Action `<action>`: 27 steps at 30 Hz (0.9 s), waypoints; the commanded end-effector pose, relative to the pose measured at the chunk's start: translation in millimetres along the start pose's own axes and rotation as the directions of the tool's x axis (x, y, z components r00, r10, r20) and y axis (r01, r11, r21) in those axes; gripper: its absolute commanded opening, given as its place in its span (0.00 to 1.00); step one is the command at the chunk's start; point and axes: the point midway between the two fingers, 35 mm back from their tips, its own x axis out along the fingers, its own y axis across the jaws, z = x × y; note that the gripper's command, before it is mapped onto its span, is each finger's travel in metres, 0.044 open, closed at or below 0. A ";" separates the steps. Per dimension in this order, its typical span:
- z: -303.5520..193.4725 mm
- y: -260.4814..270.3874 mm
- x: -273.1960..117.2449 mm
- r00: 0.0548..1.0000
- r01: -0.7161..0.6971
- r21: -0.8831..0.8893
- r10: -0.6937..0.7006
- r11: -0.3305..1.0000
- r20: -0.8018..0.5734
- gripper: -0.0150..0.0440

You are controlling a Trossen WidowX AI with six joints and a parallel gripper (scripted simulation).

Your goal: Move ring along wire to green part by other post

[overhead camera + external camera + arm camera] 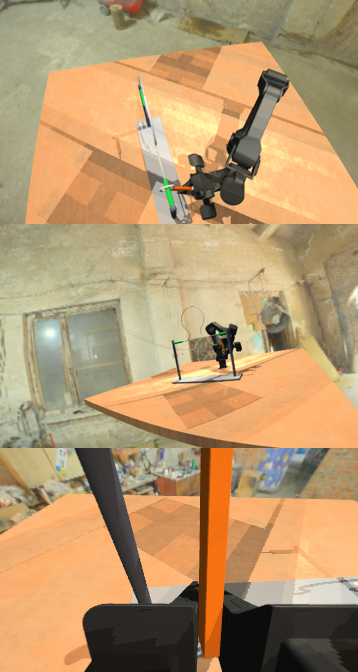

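The pale ring (162,189) is around the near green part (170,198) (222,333), toward its inner end, with the wire through it. Its orange handle (181,188) (223,345) (215,548) extends toward the arm. My gripper (188,189) (199,586) is shut on the handle. The dark post (174,213) (231,353) (115,523) stands beside that green part. The other green part (142,97) (178,342) is by the far post (176,361). The exact gap between ring and wire is too small to tell.
The thin grey wire (161,164) (192,306) rises in a tall rounded loop between the green parts. A grey base plate (172,167) (204,379) (260,593) carries both posts on the wooden table (73,96) (140,410). In the wrist view, the post is left of the handle.
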 end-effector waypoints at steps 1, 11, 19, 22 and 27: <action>-0.4 -0.7 0.3 1.000 0.005 0.006 -0.005 1.000 0.002 0.00; 0.0 0.0 0.0 1.000 0.000 0.000 0.000 1.000 0.000 0.44; -1.4 1.9 -17.4 1.000 0.003 0.004 -0.003 1.000 -0.008 0.53; -1.7 2.0 -27.6 1.000 0.004 0.005 -0.004 1.000 -0.009 0.53; -1.3 0.5 -44.7 1.000 0.005 0.006 -0.005 1.000 -0.004 0.53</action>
